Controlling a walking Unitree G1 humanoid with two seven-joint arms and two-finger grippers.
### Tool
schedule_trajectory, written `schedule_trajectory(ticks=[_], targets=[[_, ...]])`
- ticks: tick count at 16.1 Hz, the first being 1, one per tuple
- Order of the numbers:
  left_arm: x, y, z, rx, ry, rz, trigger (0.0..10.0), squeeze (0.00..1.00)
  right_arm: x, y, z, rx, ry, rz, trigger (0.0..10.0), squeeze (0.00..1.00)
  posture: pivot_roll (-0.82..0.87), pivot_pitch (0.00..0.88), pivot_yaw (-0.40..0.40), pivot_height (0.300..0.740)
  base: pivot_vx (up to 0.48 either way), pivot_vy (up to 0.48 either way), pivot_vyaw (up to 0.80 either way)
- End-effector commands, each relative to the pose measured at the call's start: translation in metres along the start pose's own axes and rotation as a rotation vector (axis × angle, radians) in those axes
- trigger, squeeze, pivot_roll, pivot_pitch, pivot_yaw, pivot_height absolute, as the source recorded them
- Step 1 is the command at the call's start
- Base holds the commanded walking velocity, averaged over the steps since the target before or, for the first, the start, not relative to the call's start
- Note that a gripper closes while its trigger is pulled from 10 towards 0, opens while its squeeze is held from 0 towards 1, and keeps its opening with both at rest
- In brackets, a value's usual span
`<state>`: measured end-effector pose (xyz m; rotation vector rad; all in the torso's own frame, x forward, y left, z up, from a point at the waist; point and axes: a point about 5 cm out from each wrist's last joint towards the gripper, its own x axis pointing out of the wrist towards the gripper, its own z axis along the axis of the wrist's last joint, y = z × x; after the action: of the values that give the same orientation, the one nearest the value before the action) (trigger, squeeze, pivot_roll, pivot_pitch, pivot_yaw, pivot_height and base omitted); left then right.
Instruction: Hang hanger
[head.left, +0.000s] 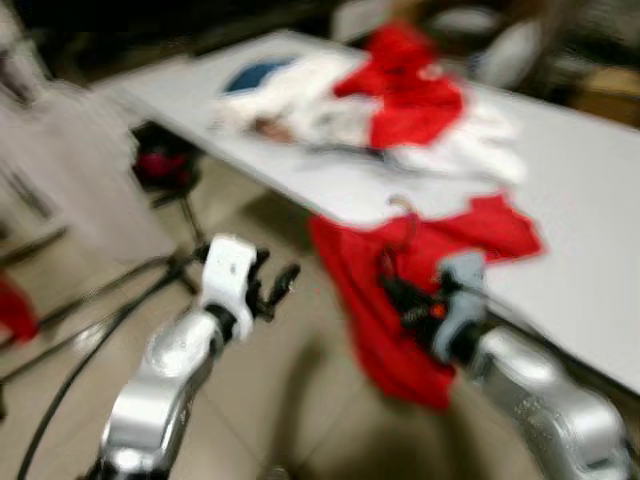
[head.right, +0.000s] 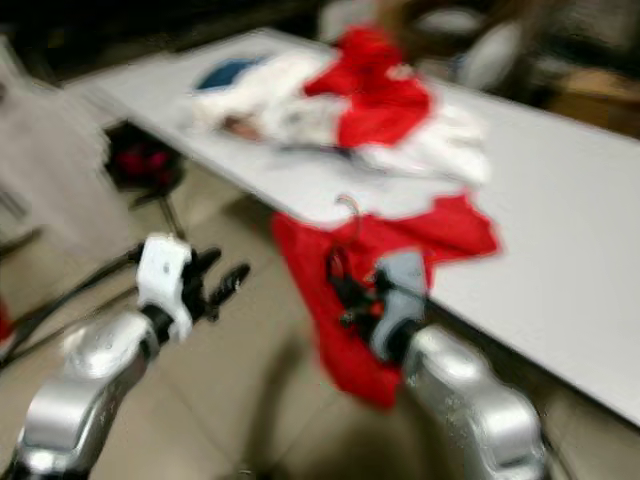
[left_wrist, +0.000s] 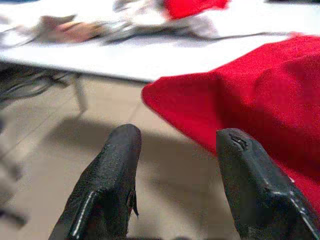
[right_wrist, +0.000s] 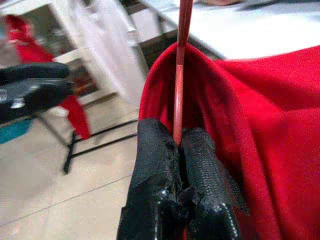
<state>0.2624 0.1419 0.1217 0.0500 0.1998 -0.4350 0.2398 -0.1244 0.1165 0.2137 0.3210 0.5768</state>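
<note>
A red garment hangs half off the near edge of the white table, on a red hanger whose hook sticks up above the collar. My right gripper is shut on the hanger's red rod, just in front of the garment. My left gripper is open over the floor, to the left of the garment, with nothing between its fingers. The eye views are blurred.
A heap of red and white clothes lies further back on the table. To the left stand a white garment and black stand legs on the tiled floor. Another red cloth hangs at the left.
</note>
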Motion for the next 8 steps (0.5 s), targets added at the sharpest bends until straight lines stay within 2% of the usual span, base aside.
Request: schedule_trajectory(ticks=[1,8], targets=[[0.0004,0.0042,-0.0013,-0.017,0.022,0.044,10.0,0.0,-0.0019,-0.0043,0.0065,-0.027,-0.034,-0.027,10.0,0.0,-0.11,0.0,0.053,0.74,0.0,0.0,0.8],[0.0004,0.0042,-0.0013,-0.017,0.022,0.044,10.0,0.0,-0.0019,-0.0043,0.0065,-0.027,-0.034,-0.027,10.0,0.0,-0.11,0.0,0.053,0.74,0.0,0.0,0.8]])
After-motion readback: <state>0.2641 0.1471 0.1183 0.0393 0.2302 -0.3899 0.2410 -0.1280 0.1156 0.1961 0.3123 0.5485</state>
